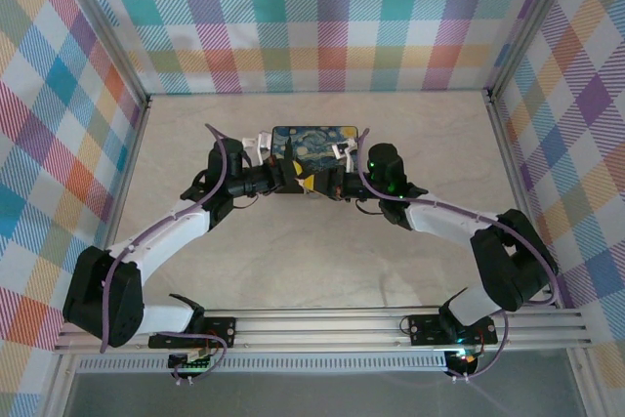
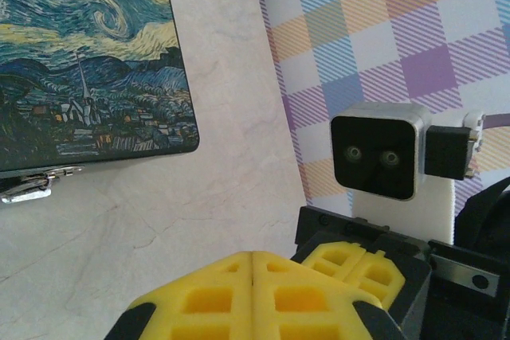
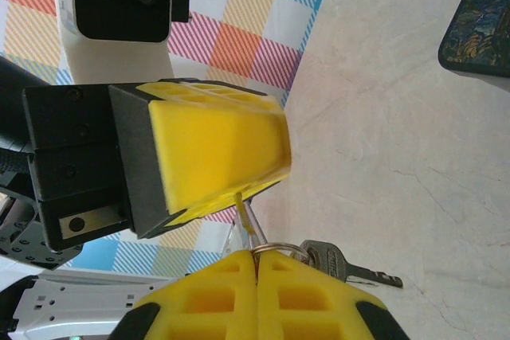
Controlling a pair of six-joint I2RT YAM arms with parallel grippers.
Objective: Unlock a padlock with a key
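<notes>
My two grippers meet tip to tip just in front of the tin box [image 1: 312, 144]. My right gripper [image 3: 256, 259] is shut on the key [image 3: 249, 224] at its ring end. A thin clear strip on the key's ring runs up into the yellow fingertips of my left gripper [image 3: 237, 194], which is shut on its tip. The grey key [image 3: 344, 264] hangs from the same ring [image 3: 279, 249]. In the left wrist view the left gripper [image 2: 253, 256] has its pads pressed together and hides the key. The small silvery clasp sits at the tin's near edge, partly cut off.
The dark tin with the starry-night lid [image 2: 88, 61] lies flat behind the grippers. Bare pale marble tabletop [image 1: 312, 261] spreads in front of it. Plaid walls [image 1: 59, 144] close in the left, right and back. The right arm's wrist camera [image 2: 376, 153] faces the left one.
</notes>
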